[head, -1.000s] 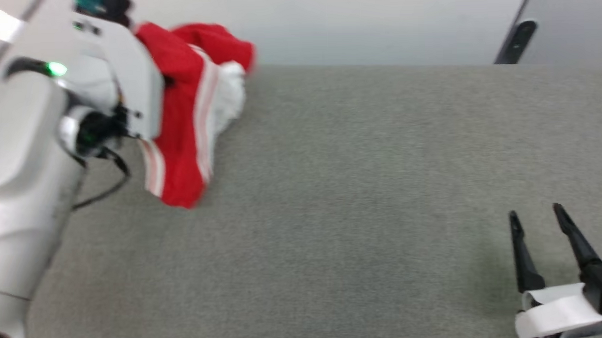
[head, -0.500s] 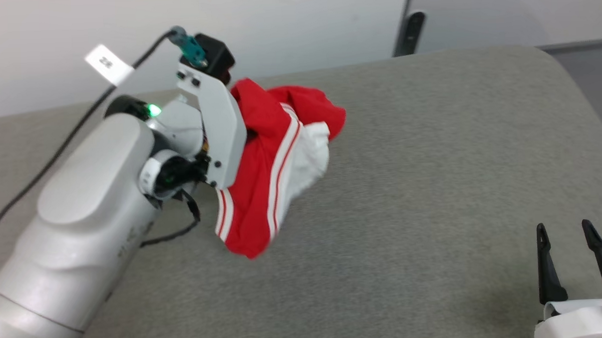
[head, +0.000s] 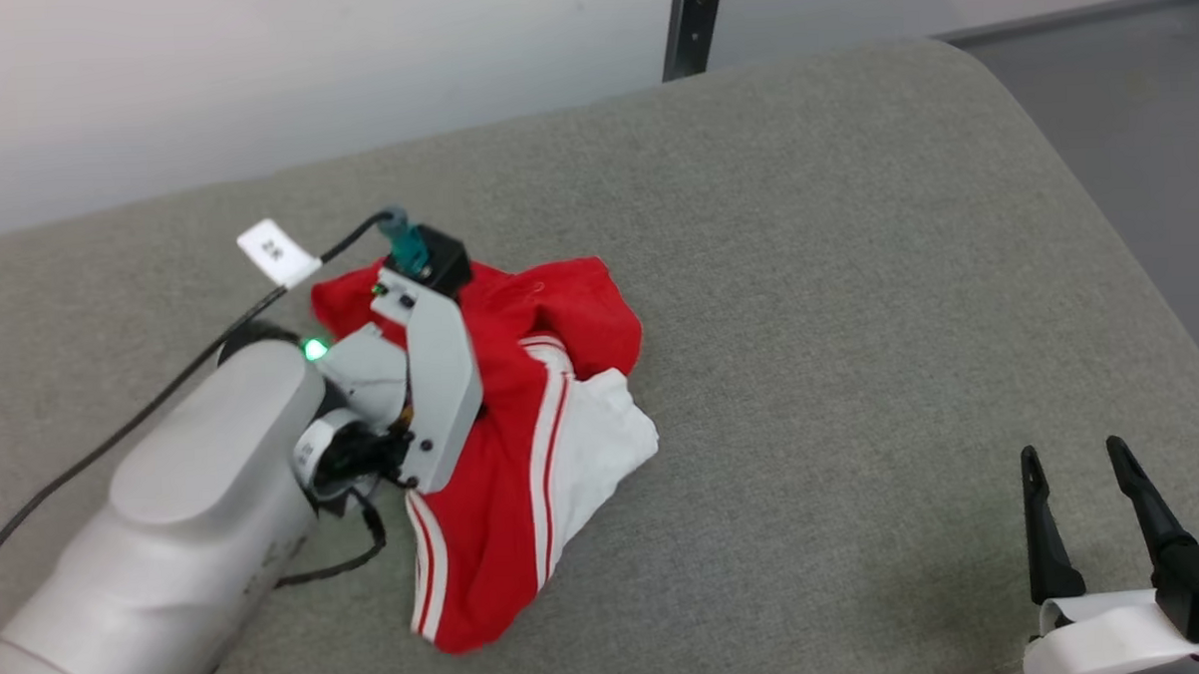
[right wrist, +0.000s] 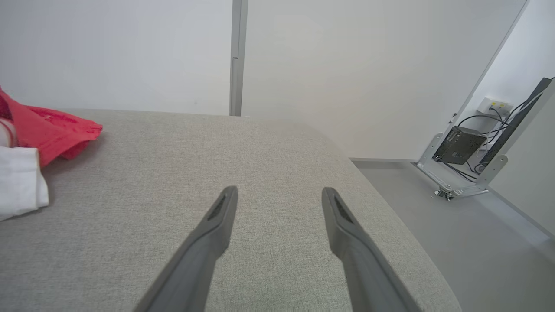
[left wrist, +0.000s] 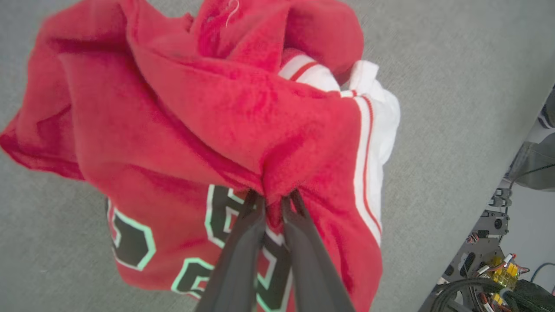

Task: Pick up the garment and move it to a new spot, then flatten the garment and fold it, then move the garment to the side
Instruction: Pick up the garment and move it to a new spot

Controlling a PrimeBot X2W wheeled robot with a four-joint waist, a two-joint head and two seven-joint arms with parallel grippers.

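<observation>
Pinching a bunched fold of the garment [left wrist: 208,108], left tool [left wrist: 273,200] is closed almost fully on the red cloth. Garment crumpled, lower part lying on the grey surface [head: 838,299], left of centre in head view; black lettering faces the left wrist camera. Right tool [head: 1075,460] spread wide, holding nothing, well apart at lower right.

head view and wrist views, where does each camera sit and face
head view: on the head, looking down at the grey cushion; shows the left forearm, the garment and the open right end effector.
left wrist view: on the left wrist, looking along the left end effector, shut on the garment.
right wrist view: on the right wrist, looking along its open fingers across the cushion to a wall.
shared: all three show the garment.
</observation>
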